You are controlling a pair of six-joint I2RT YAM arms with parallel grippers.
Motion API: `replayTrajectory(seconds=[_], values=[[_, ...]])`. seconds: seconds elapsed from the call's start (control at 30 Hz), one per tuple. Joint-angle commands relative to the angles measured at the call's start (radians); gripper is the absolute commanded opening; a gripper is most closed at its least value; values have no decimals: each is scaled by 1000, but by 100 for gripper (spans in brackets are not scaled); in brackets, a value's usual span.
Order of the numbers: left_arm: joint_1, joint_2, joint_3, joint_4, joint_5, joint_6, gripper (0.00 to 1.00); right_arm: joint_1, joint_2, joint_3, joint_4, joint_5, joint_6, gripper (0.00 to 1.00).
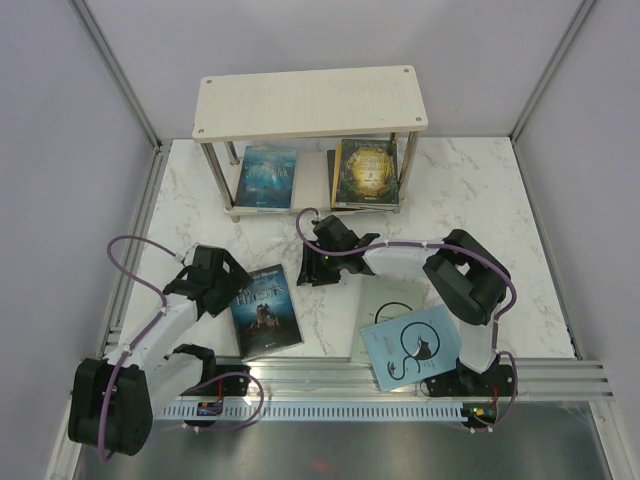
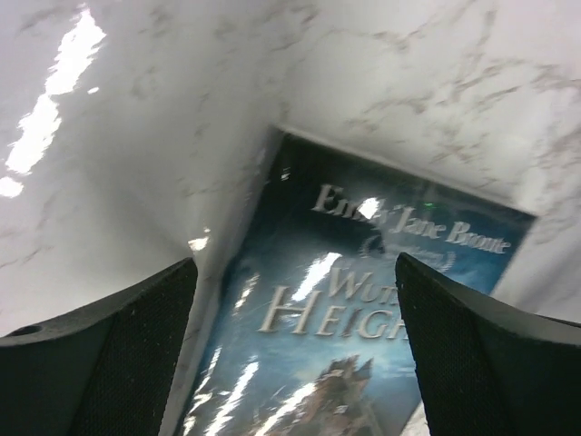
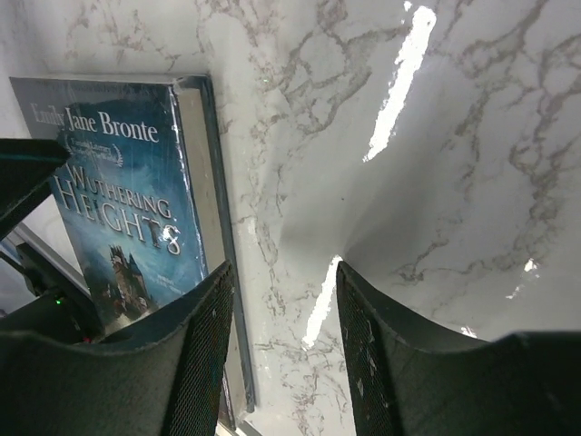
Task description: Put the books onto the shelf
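At the lower left of the top view, the left jaws stand wide and empty above the left edge of the dark blue book [image 1: 266, 310], which lies flat on the worktop [image 1: 470, 200]. The right jaws, half apart, hold nothing. A teal book [image 1: 265, 178] and a green book [image 1: 367, 172] lie on the lower board of the shelf [image 1: 310, 100].

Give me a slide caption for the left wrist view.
Open left tool hovers over the dark blue book lying on the marble table.

Bright overhead light — glare streaks on marble tabletop [image 3: 399, 82], book cover [image 2: 363, 300]; left wrist view blurred.
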Motion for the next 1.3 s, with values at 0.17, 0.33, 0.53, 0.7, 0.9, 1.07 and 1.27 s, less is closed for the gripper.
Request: replayTrajectory(seconds=[0.17,0.33,0.53,0.7,0.9,1.07,1.27], values=[[-2,-37,-198,336,187,-17,94,-7,65,-59,168,-93,72,53],[-12,34,-206,457,342,33,90,-1,81,-142,279,-139,149,51],[-87,111,-216,545,425,30,86,-4,20,-182,268,-101,149,52],[-163,101,-231,606,491,12,82,-24,-7,-200,250,-84,147,52],[-179,103,-271,787,673,30,80,-72,-54,-253,227,-67,137,52],[-180,173,-340,951,815,49,80,-159,-126,-303,184,-61,98,52],[-180,255,-363,1053,842,49,64,-207,-168,-337,161,-60,77,52]])
